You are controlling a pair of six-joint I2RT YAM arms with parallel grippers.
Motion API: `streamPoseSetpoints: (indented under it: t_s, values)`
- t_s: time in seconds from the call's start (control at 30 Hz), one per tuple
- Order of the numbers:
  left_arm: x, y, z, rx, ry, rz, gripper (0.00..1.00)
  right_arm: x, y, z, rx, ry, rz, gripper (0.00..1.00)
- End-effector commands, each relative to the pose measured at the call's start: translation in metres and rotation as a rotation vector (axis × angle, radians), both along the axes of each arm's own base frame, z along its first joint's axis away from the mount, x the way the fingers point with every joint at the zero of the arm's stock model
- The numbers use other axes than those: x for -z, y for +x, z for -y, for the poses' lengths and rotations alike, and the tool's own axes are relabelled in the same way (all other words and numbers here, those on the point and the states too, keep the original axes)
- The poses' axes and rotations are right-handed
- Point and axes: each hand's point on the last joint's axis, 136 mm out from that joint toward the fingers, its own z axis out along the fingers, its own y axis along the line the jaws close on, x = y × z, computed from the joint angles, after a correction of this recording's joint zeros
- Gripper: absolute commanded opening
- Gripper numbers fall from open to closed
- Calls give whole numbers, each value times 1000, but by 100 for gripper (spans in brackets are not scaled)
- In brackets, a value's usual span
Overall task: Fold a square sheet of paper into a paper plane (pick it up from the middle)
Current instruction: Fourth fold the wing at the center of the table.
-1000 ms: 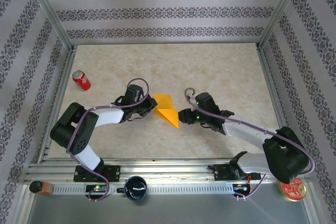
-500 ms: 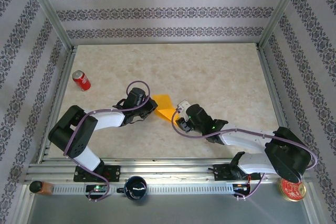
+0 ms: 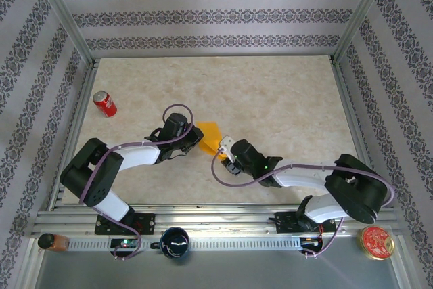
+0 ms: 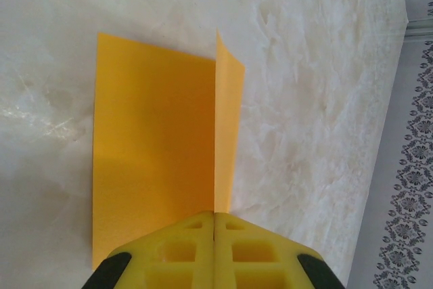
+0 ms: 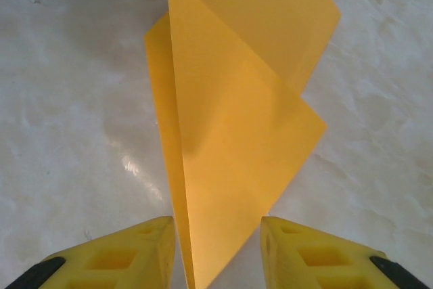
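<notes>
— Between the fingers of the right gripper (image 5: 218, 225), what do you make out?

— Its jaws stand apart, and the narrow pointed end of the paper plane (image 5: 237, 120) reaches into the gap. It sits closer to the left-hand finger in the wrist view, and I cannot tell whether it touches that one. The other finger is clear of it.

— Which way does the paper run from there?

— Straight ahead. Its long axis leads directly away from the jaws, widening as it goes, with one layer lapped over another and a crease rising along the left side.

— And the left gripper (image 4: 214, 218)?

— Clamped shut on the opposite end. Its two yellow fingers meet on the upright ridge of the fold, with a broad flap lying flat to one side and a narrow one to the other.

— So which arm is nearer?

— The left already holds it, while the right only straddles the tip. My guess is that the coming move depends on the right jaws closing squarely on that point without pushing it sideways.

— Anything in the way?

— Nothing lies between the two grippers but the paper itself, resting on the table (image 3: 291, 93) just in front of them. The red soda can (image 3: 104, 103) stands well apart, beyond the left arm.
</notes>
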Motion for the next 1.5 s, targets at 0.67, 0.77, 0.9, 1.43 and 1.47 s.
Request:
streamPoseSetpoints:
  t_s: [0.67,0.77,0.9,1.43,1.47]
  values:
    - [-14,0,10,6,-42,-5,7,14,26,-31,-21,-89,117,41]
    - [-16,0,9,1,-43,-4,7,17,27,-29,-12,-130,143,40]
    - [-17,0,9,-1,-42,-3,8,20,26,-27,-1,-132,147,37]
    - [-15,0,6,-18,-34,-7,8,15,16,-21,48,-80,115,25]
    - [-15,1,6,-19,-35,-4,8,15,16,-20,49,-81,116,24]
